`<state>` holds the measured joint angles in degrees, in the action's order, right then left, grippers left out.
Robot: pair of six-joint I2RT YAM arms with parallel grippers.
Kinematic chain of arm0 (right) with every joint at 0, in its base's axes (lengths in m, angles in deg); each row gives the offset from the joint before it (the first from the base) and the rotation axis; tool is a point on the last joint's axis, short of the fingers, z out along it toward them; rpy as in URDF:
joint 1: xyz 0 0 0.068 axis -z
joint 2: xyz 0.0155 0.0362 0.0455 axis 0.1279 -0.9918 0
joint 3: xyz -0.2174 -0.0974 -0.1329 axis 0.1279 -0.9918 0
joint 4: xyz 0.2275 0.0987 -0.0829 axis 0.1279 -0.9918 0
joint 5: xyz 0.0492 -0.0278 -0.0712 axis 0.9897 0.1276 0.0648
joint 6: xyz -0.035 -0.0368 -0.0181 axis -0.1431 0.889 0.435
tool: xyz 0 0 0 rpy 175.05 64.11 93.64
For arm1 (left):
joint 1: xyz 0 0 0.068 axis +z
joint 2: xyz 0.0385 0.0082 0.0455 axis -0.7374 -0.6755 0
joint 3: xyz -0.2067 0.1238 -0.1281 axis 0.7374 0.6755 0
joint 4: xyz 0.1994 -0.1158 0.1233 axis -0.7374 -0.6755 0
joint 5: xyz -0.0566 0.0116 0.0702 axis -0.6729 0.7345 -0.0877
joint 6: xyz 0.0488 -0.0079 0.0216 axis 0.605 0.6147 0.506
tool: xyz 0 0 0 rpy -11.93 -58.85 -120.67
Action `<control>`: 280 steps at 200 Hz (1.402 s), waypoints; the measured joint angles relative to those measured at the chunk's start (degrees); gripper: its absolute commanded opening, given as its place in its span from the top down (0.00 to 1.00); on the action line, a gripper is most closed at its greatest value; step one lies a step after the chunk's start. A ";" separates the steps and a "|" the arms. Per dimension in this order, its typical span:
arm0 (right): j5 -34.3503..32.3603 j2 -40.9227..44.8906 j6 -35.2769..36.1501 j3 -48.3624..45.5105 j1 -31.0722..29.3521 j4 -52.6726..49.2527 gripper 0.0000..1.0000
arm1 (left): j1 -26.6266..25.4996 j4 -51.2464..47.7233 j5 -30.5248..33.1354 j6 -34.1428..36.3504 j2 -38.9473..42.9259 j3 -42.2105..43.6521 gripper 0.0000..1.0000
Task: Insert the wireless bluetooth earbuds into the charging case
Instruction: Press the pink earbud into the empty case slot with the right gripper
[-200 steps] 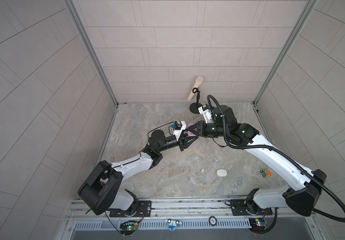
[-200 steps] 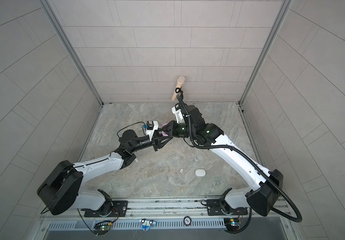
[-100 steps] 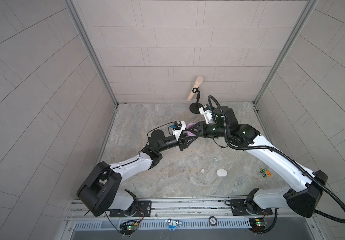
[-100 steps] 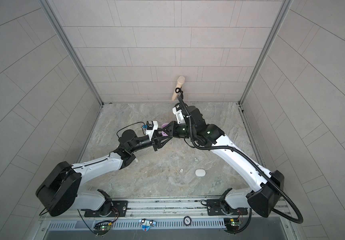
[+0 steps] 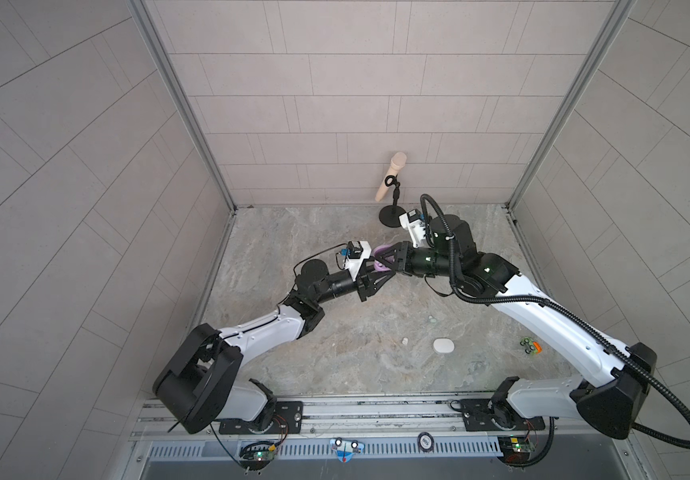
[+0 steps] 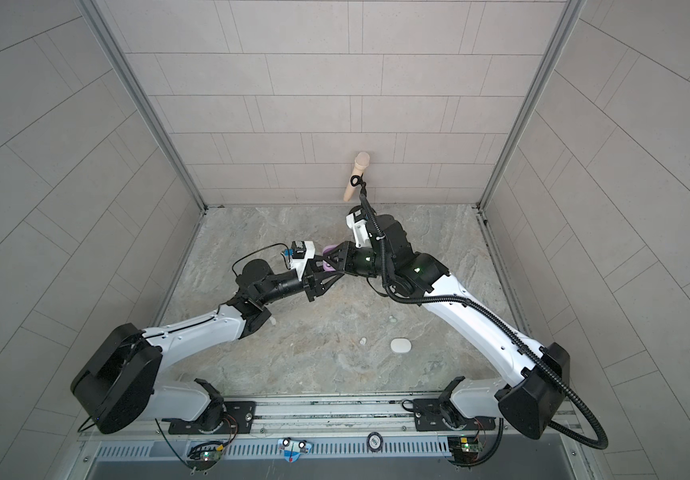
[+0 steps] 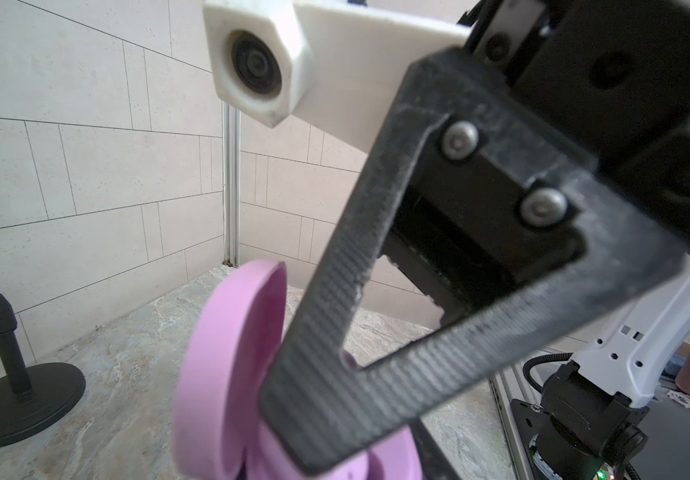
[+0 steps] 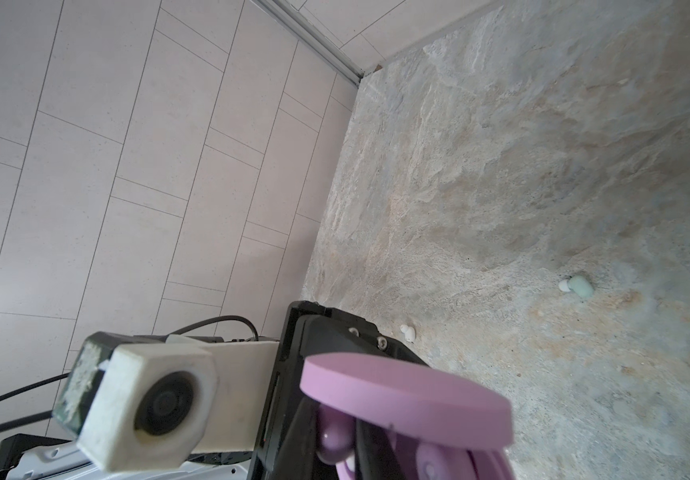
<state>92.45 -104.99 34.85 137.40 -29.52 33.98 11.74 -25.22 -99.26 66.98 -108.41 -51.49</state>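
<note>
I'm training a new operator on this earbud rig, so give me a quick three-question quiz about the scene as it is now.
1. Multiple choice: the lilac case, raised above the table, is A) lid open, B) lid shut, C) lidless.
2. True or false: the white case lying on the table has its lid open.
3. Fill in: the green-and-orange toy lies on the ___ arm's side.
Key: 1 A; 2 false; 3 right.
</note>
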 measured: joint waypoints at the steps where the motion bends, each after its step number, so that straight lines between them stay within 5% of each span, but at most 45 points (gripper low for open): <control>1: 0.00 0.00 -0.02 -0.02 0.00 0.02 0.83 | 0.00 0.07 0.02 0.00 0.00 0.00 0.78; 280: -0.63 2.38 0.48 1.14 -1.22 -3.41 0.61 | 0.39 1.31 -0.61 -0.83 0.63 0.00 0.78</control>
<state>91.81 -102.61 35.33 138.54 -30.74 30.57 12.13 -23.91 -99.87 66.15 -107.78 -51.49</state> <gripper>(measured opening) 0.392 0.441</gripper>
